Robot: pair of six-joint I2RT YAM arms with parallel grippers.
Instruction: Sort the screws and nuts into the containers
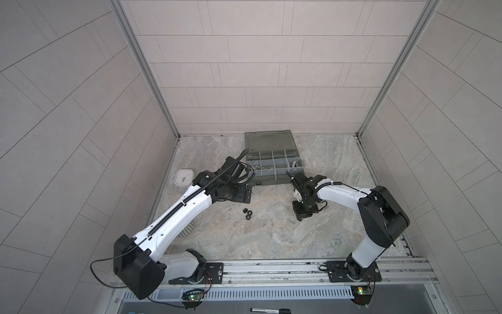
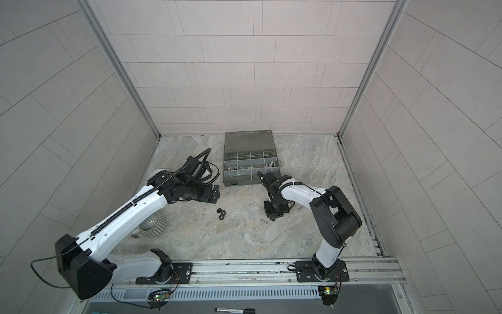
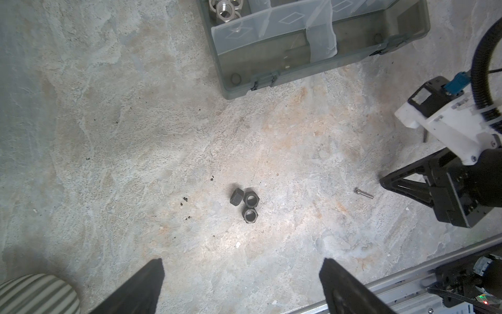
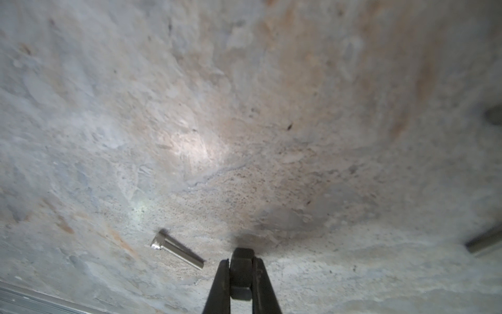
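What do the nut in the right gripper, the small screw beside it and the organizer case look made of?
Nut in the right gripper: likely metal with matte black finish; dull, no glints. Screw: bright silvery metal, maybe plated; it shines. Organizer case: translucent grey-green plastic; its inside shows through the wall.

Marbled stone tabletop [image 1: 271, 239], open organizer case [image 1: 269, 181], white clock [image 1: 184, 178], ribbed mug [image 2: 152, 225], three black nuts [image 1: 247, 213], small screw [image 1: 290, 221]

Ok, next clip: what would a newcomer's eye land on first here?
The right gripper pinches a black nut, with a small screw lying beside it on the table. Three more black nuts sit clustered in the middle, and the open case stands at the back.
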